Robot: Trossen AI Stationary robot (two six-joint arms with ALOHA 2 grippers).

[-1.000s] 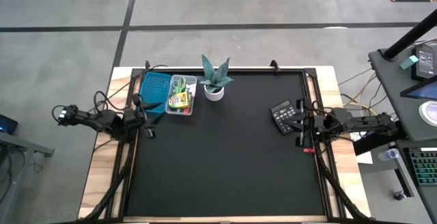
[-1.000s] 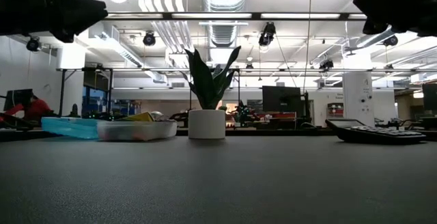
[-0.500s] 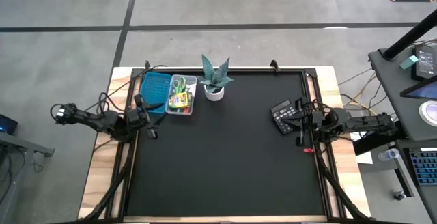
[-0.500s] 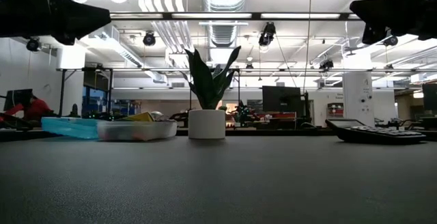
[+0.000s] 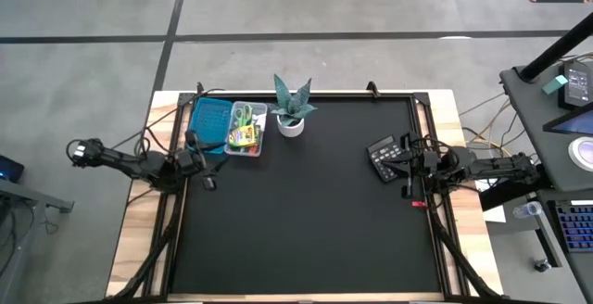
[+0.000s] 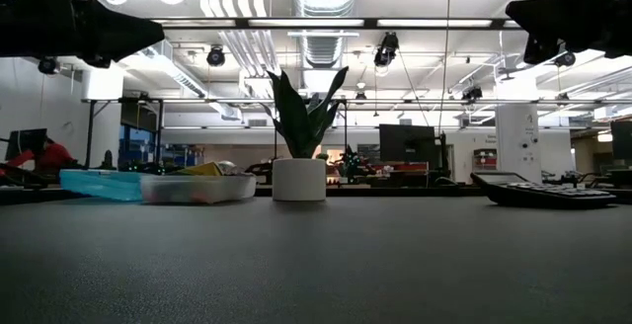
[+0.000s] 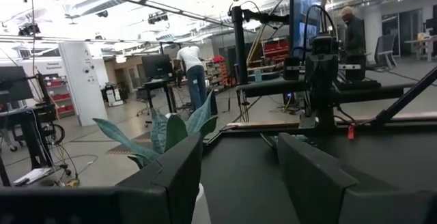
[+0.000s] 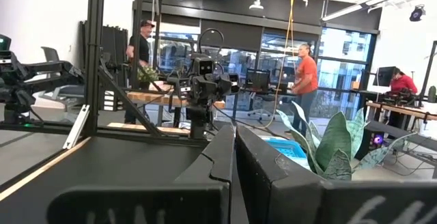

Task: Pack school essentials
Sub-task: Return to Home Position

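Since a second ago our left arm has reached a little farther over the tabletop, its elbow now farther out over the floor. The right arm has not changed its place by the right edge.

We see our left gripper (image 5: 198,158) at the upper left of the black tabletop (image 5: 306,221), fingers spread with a clear gap between them and nothing held. Our right gripper (image 5: 408,167) sits at centre right just beside the black calculator (image 5: 382,158), fingers pressed together and empty.

Up and to the right of the left gripper, near but apart, stands the clear plastic supply box (image 5: 246,128). Its long axis runs top to bottom in the frame, and the yellow crayon box (image 5: 243,137) and green-handled scissors (image 5: 244,116) lie inside. What looks like an open teal-blue basket (image 5: 211,121) lies against its left side, and the spiky green plant in a white pot (image 5: 292,109) stands just to its right.

We judge the packing not yet done, as the calculator still lies loose on the tabletop. The left arm is much the nearer to the box, so any retreat should go leftward, away from the basket.
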